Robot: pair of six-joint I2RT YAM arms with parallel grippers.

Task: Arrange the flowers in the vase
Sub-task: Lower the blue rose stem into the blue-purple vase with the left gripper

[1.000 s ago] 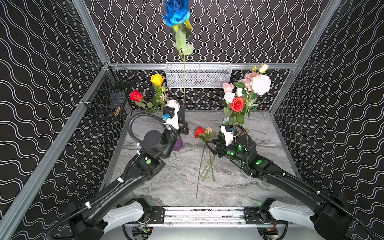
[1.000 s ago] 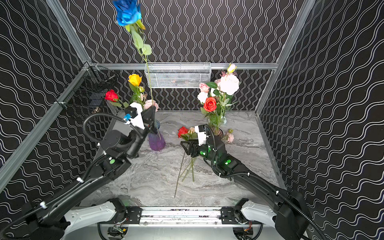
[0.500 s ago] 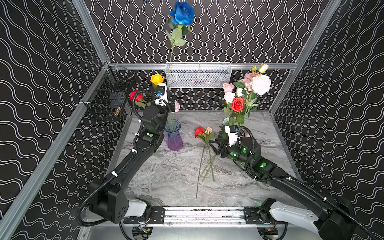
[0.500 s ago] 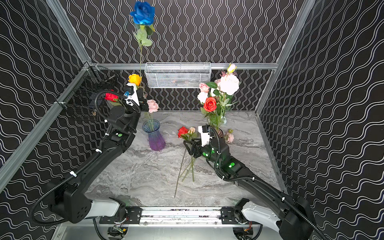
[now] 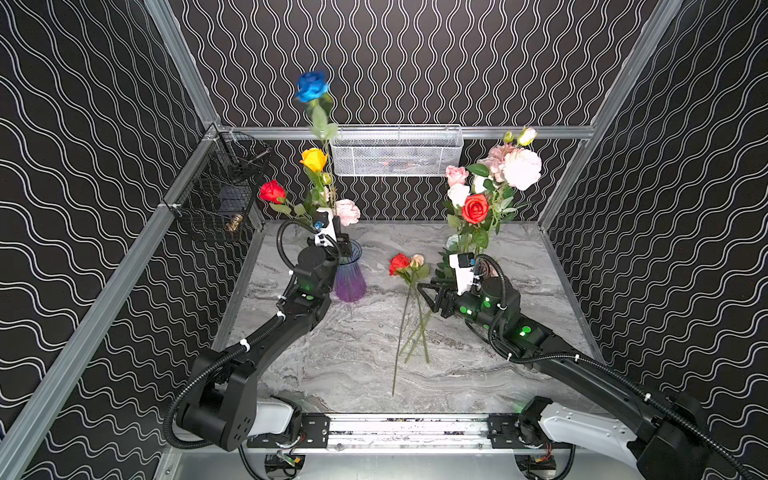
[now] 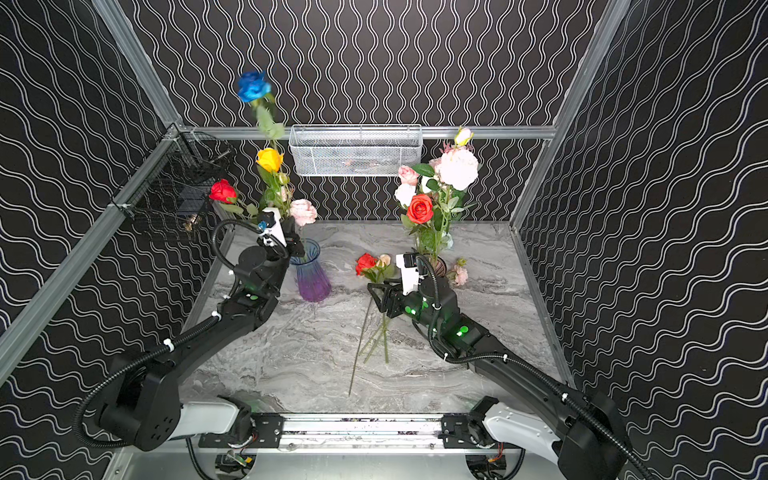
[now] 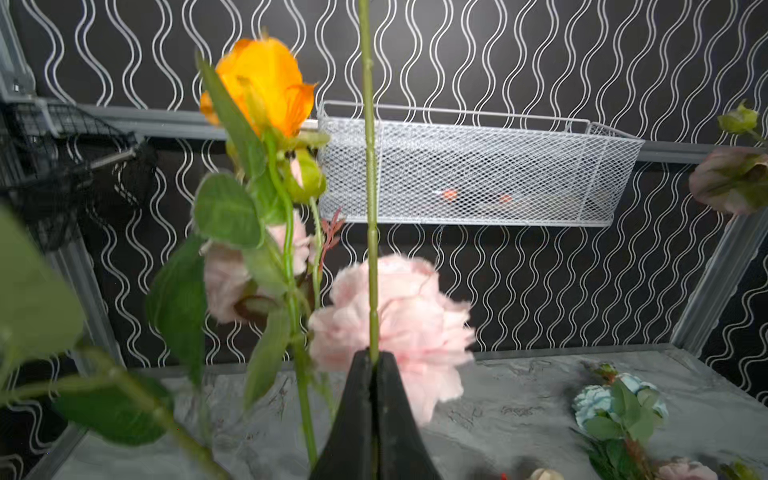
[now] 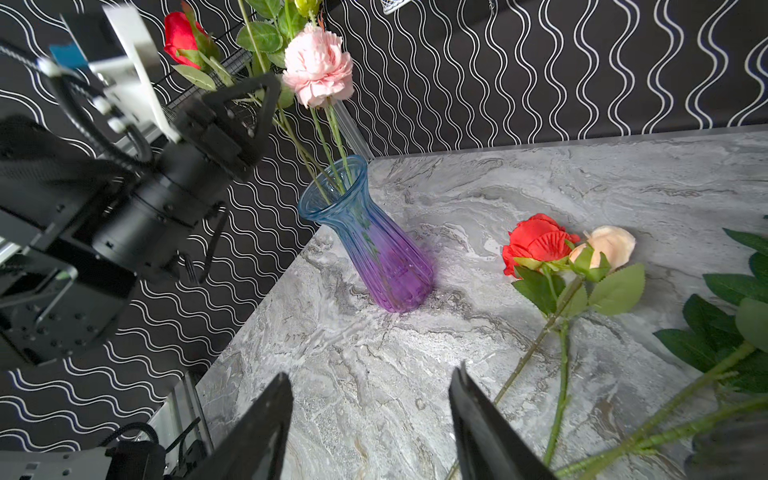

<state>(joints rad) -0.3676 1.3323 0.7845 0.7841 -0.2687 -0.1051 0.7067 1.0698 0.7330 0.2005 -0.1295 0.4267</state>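
The lower end of the blue rose (image 5: pixel 311 85) stem is hidden from me. The left gripper (image 7: pixel 374 359), clamped tight on that stem, covers it, so I cannot tell whether it sits inside the purple vase (image 5: pixel 351 280) at far left. The bloom itself is blurred in both top views.

In that vase I count a yellow rose (image 5: pixel 314 158), a red rose (image 5: pixel 272 191), a pink peony (image 5: pixel 347 211) and a second pink bloom (image 7: pixel 224 282) half behind leaves.

The bouquet (image 5: pixel 494 183) at far right has its container mostly blocked by the right arm.

The right gripper (image 8: pixel 370 372) hangs with jaws apart, empty, over the table (image 5: pixel 353 353). It is just right of two flowers lying there: a loose red rose (image 8: pixel 536 241) and a cream bud (image 8: pixel 611 245).

I cannot make out what is inside the white mesh basket (image 5: pixel 397 151).
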